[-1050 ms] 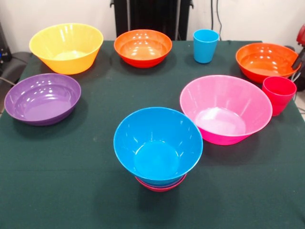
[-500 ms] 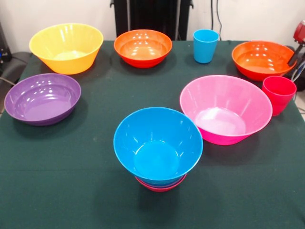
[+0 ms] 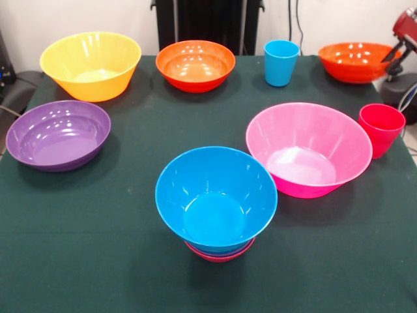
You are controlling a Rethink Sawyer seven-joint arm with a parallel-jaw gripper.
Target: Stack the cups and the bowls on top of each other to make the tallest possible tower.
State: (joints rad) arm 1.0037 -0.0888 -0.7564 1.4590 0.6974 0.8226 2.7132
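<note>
Lifting the glossy orange-red plastic bowl [image 3: 356,61] at 1 o'clock, clear of the dark green cloth-covered surface [image 3: 130,228], a shadow under it. Tool [image 3: 395,53] at the bowl's right rim, mostly cut off by the frame edge; appears clamped on that rim, though jaw width cannot be made out. Red arm housing just visible above it.

Tower [image 3: 216,202] at 6 o'clock: medium blue plastic bowl uppermost, sliver of small blue below, small magenta-red plastic bowl [image 3: 219,255] lowest, resting on the surface. Upright, mouth open, nothing inside.

Elsewhere, all single and untouched:
- large pink plastic bowl [image 3: 309,149] at 3 o'clock, standing upright, just beside the tower
- red plastic tumbler [image 3: 381,129] touching or nearly touching the pink bowl's right rim
- light blue plastic tumbler [image 3: 281,62] at 12–1 o'clock, near the lifted bowl
- second orange-red plastic bowl [image 3: 195,65] at 12 o'clock
- yellow plastic bowl [image 3: 90,64] at 11 o'clock
- purple plastic bowl [image 3: 57,134] at 9 o'clock

Step in hand, as judged: carrying a fourth piece to the tower. Task early; most pieces unstacked.

Next move calls for: travel from 1 toward 6 o'clock, high enough to pass over the pink bowl and the red tumbler; centring above the blue bowl's mouth; level lowering before release. Rim-only hold likely lets the bowl hang tilted, so slow descent advisable.
</note>
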